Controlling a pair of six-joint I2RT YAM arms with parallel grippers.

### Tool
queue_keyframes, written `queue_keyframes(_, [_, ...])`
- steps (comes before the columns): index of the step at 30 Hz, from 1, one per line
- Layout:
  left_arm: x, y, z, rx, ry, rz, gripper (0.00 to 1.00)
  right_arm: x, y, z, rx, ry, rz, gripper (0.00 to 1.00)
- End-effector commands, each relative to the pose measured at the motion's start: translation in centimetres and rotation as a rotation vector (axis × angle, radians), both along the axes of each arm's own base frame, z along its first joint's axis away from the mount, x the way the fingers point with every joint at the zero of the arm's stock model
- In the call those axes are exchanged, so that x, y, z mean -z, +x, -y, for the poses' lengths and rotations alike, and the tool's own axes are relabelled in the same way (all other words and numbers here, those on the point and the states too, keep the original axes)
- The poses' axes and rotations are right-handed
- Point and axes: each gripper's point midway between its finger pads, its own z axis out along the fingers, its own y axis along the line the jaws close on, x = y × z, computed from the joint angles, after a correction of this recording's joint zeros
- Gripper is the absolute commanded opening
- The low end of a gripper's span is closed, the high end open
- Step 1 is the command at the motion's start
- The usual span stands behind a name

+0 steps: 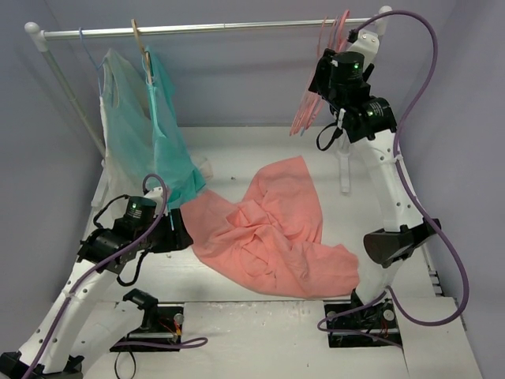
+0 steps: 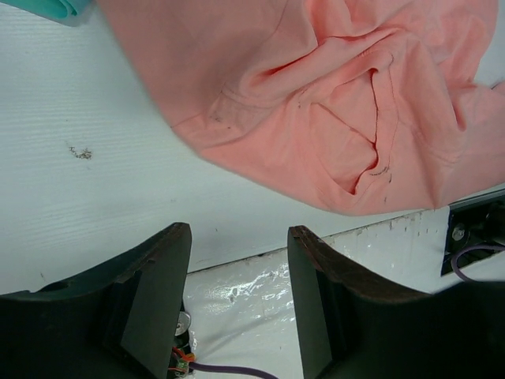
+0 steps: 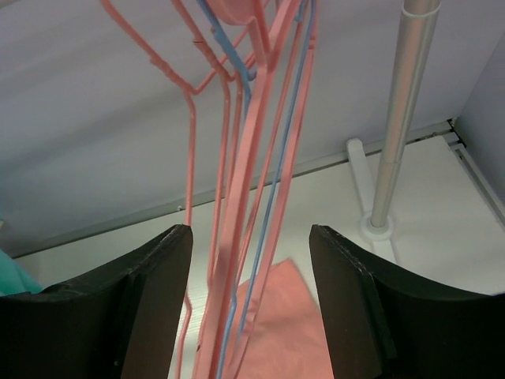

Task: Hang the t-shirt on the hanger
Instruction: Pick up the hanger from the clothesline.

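The coral t-shirt (image 1: pixel 272 229) lies crumpled on the white table, its folds filling the top of the left wrist view (image 2: pixel 331 103). My left gripper (image 1: pixel 177 232) (image 2: pixel 238 229) hovers open at the shirt's left edge with nothing between its fingers. My right gripper (image 1: pixel 317 95) (image 3: pixel 251 230) is raised to the rail's right end and stands open around a hanging bunch of hangers. In that bunch, the broad pink hanger (image 3: pixel 241 221) runs between the jaws beside thin pink and blue ones; I see no finger touching it. In the top view the bunch (image 1: pixel 309 110) hangs left of the gripper.
A teal garment (image 1: pixel 162 134) and a pale one (image 1: pixel 114 103) hang at the left of the metal rail (image 1: pixel 205 30). The rail's right post (image 3: pixel 398 118) and its foot (image 3: pixel 377 229) stand just right of my right gripper. Walls close in behind and at both sides.
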Motion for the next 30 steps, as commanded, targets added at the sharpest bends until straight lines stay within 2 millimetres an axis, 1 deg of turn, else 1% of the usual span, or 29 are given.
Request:
queue_keyframes(1, [-1.0, 0.0, 0.1, 0.004, -0.014, 0.024, 0.51, -1.0, 1.3, 1.4, 0.041, 0.027, 0.059, 0.6])
queue_keyframes(3, [-0.9, 0.0, 0.0, 0.004, -0.011, 0.022, 0.51, -0.2, 1.6, 1.6, 0.05, 0.015, 0.038, 0.59])
queue_keyframes(6, [-0.8, 0.0, 0.1, 0.007, -0.011, 0.019, 0.51, 0.4, 1.5, 2.3, 0.058, -0.001, 0.022, 0.54])
queue_keyframes(7, [-0.7, 0.0, 0.1, 0.006, -0.009, 0.017, 0.51, 0.6, 1.4, 2.5, 0.057, -0.006, 0.018, 0.5])
queue_keyframes(8, [-0.7, 0.1, 0.1, 0.006, -0.01, 0.018, 0.51, 0.7, 1.1, 3.1, 0.066, -0.01, 0.013, 0.48])
queue_keyframes(9, [-0.7, 0.1, 0.1, 0.007, -0.01, 0.016, 0.51, 0.9, 1.0, 3.4, 0.065, -0.017, 0.008, 0.46])
queue_keyframes(10, [-0.7, 0.1, 0.2, 0.007, -0.011, 0.018, 0.51, 0.8, 0.8, 3.7, 0.065, -0.019, 0.01, 0.42])
queue_keyframes(11, [-0.7, 0.2, 0.2, 0.008, -0.012, 0.019, 0.51, 0.8, 0.7, 3.9, 0.057, -0.02, 0.01, 0.39])
queue_keyframes(12, [-0.6, 0.3, 0.3, 0.009, -0.013, 0.017, 0.51, 0.8, 0.3, 4.5, 0.06, -0.027, 0.009, 0.36])
queue_keyframes(13, [-0.6, 0.3, 0.3, 0.01, -0.015, 0.014, 0.51, 0.7, 0.1, 4.7, 0.056, -0.043, 0.01, 0.3])
queue_keyframes(14, [-0.5, 0.4, 0.4, 0.011, -0.017, 0.015, 0.51, 0.6, 0.1, 4.8, 0.048, -0.044, 0.017, 0.26])
queue_keyframes(15, [-0.5, 0.4, 0.4, 0.011, -0.017, 0.015, 0.51, 0.6, -0.1, 5.6, 0.052, -0.049, 0.015, 0.22])
queue_keyframes(16, [-0.5, 0.4, 0.5, 0.012, -0.02, 0.013, 0.51, 0.6, -0.1, 5.9, 0.049, -0.057, 0.014, 0.14])
queue_keyframes(19, [-0.4, 0.5, 0.6, 0.014, -0.021, 0.011, 0.51, 0.5, -0.3, 6.5, 0.04, -0.074, 0.014, 0.03])
queue_keyframes(21, [-0.5, 0.5, 0.6, 0.015, -0.023, 0.012, 0.52, -0.5, -0.7, 6.7, 0.032, -0.101, 0.041, 0.0])
queue_keyframes(25, [-0.5, 0.6, 0.6, 0.014, -0.022, 0.014, 0.51, -3.4, -1.2, 6.6, 0.002, -0.145, 0.127, 0.0])
queue_keyframes(26, [-0.4, 0.6, 0.7, 0.013, -0.023, 0.013, 0.52, -4.4, -1.7, 6.8, 0.003, -0.153, 0.152, 0.0])
queue_keyframes(28, [-0.4, 0.7, 0.7, 0.013, -0.023, 0.013, 0.51, -5.7, -2.3, 6.8, -0.008, -0.165, 0.185, 0.0])
queue_keyframes(30, [-0.5, 0.7, 0.7, 0.014, -0.024, 0.013, 0.51, -7.1, -3.3, 7.0, -0.017, -0.168, 0.219, 0.0])
